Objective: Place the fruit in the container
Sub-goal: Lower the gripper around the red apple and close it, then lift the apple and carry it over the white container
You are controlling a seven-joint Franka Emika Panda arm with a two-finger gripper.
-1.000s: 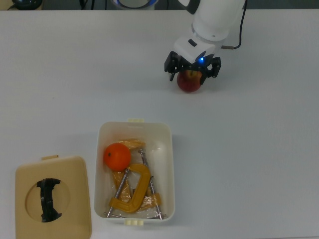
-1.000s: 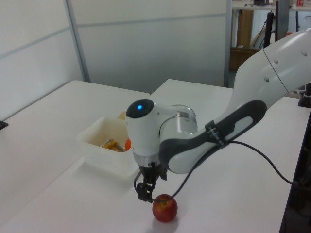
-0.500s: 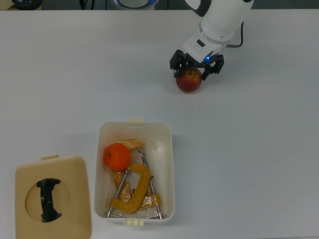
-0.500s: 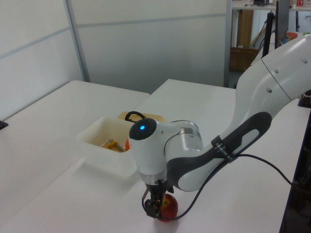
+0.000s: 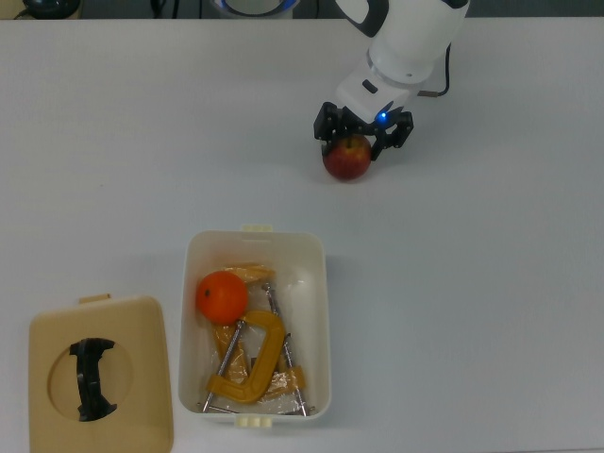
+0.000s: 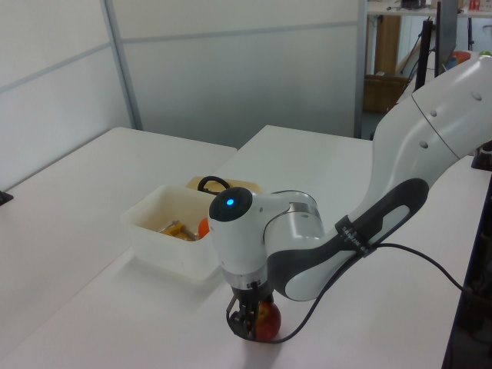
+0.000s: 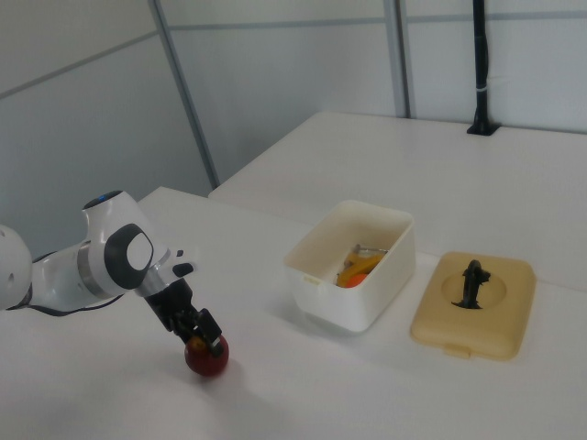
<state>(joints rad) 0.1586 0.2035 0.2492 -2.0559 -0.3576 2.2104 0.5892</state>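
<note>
The gripper (image 5: 362, 138) is closing its 2 fingers around the red apple (image 5: 347, 159) on the white desk (image 5: 491, 283), well apart from the cream tub (image 5: 326, 311) (already holding the orange (image 5: 222, 296) beside a yellow C-clamp (image 5: 253, 363)).

White table (image 5: 491, 311): tub (image 5: 316, 255), lid (image 5: 142, 326), perhaps apple (image 5: 347, 160).

I see a white desk (image 5: 113, 142). In the top view a tan lid (image 5: 132, 415) with a black handle (image 5: 92, 378) lies flat at the bottom left corner. An orange-yellow clamp (image 5: 257, 363) with metal screws sits tilted over crinkled clear wrapping. In the right view a black pole (image 7: 480, 64) stands on the far desk.
</note>
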